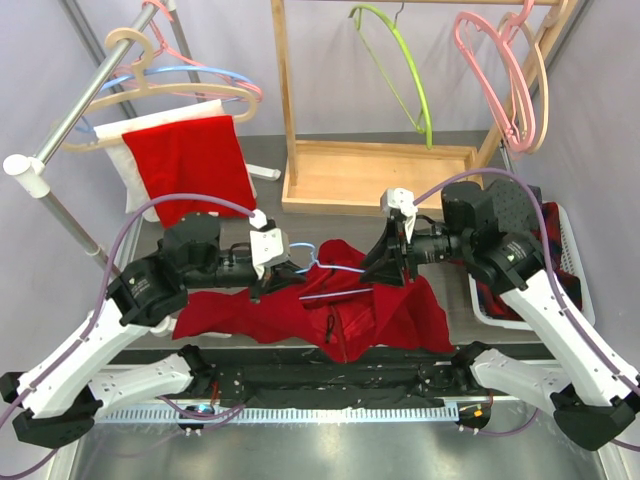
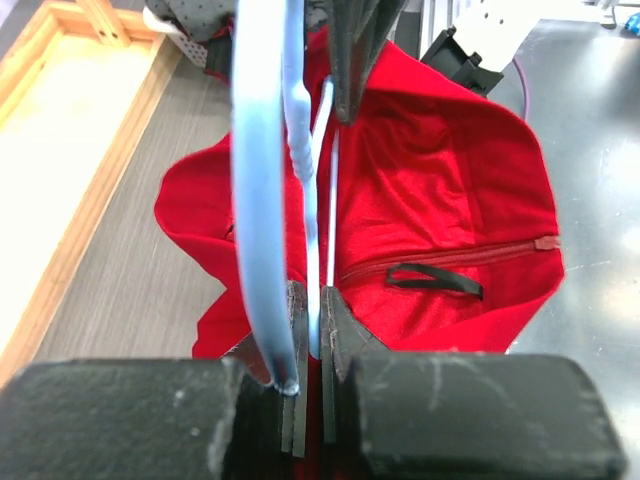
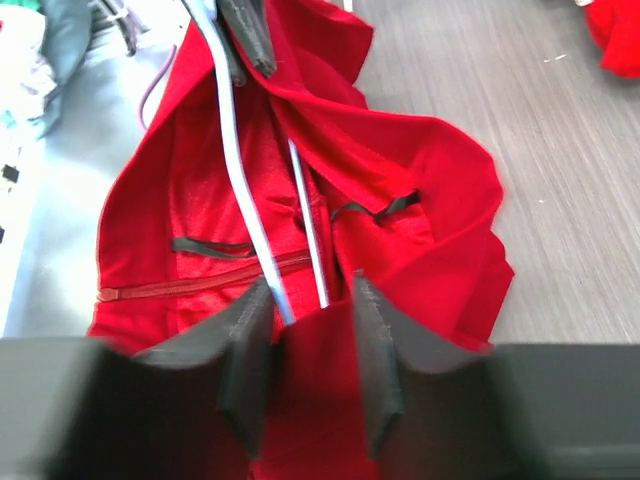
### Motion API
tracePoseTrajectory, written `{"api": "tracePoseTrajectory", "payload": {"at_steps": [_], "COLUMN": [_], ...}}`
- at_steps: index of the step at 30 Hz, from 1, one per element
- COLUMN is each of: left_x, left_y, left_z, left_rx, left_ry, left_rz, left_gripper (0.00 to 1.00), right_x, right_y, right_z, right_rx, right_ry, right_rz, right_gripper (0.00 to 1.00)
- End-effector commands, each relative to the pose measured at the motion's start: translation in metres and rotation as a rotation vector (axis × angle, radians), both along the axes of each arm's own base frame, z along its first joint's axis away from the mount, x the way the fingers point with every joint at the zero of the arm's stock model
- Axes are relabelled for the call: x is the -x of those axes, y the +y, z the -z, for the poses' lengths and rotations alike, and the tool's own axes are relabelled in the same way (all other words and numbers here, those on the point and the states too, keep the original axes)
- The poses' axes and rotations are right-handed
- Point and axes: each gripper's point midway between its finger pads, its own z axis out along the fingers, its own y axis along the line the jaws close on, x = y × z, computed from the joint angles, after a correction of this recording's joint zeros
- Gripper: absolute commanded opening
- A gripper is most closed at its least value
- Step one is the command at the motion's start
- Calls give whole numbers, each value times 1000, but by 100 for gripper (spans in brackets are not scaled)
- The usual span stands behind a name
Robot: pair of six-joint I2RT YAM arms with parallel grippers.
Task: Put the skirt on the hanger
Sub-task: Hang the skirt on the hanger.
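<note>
The red skirt (image 1: 345,312) hangs crumpled off the table between my arms, its zip and black loops showing in both wrist views (image 2: 440,200) (image 3: 190,215). A light blue hanger (image 1: 335,270) runs through it, held up off the table. My left gripper (image 1: 287,272) (image 2: 315,300) is shut on a thin bar of the blue hanger (image 2: 258,150). My right gripper (image 1: 387,265) (image 3: 312,300) faces it from the other side. Its jaws stand apart, with a fold of skirt and the end of the hanger (image 3: 240,170) between them.
A wooden rack (image 1: 380,175) stands behind the skirt, with a green hanger (image 1: 400,70) and pink hangers (image 1: 500,80) on it. At back left, a metal rail (image 1: 90,95) carries more hangers and a red cloth (image 1: 195,165). A white basket (image 1: 558,235) of clothes sits at right.
</note>
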Motion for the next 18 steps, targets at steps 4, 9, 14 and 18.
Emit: {"api": "tracePoseTrajectory", "payload": {"at_steps": [4,9,14,18], "left_x": [-5,-27,-70,-116], "left_y": [-5,-4,12,44], "left_z": [-31,-33,-35,-36], "left_rx": [114,134,152,162], "left_ry": [-55,-51,-57,-60], "left_rz": [-22,-143,-418,-761], "left_gripper": [0,3,94,100], "right_x": [0,-22,-40,-54], "right_y": [8,8,4,-2], "right_z": [-1,-11,-18,-20], "right_rx": [-20,-52,-51,-40], "right_ry": [31,1,-13,-40], "right_rz": [-44,97,221,309], "right_gripper": [1,1,1,1]}}
